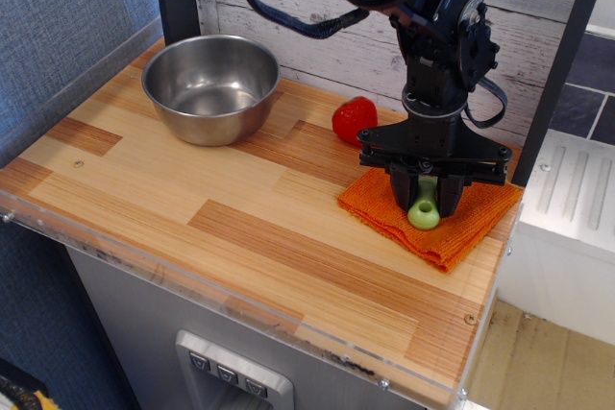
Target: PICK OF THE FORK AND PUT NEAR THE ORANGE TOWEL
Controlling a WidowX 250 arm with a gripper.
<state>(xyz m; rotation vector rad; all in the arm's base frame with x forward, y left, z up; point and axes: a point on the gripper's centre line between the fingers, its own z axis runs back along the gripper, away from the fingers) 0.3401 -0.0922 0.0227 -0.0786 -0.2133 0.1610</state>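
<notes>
The fork's lime-green handle (pixel 424 209) with its hole shows on top of the orange towel (pixel 432 224) at the right end of the wooden counter. Its grey slotted head is hidden under the gripper. My black gripper (pixel 424 201) points straight down over the towel, and its fingers are shut on the fork's handle from both sides. The fork still lies at towel level.
A red toy strawberry (pixel 354 120) lies just left of the gripper by the back wall. A steel bowl (pixel 211 86) stands at the back left. The counter's right edge (pixel 500 266) runs just past the towel. A white plank wall is close behind the arm.
</notes>
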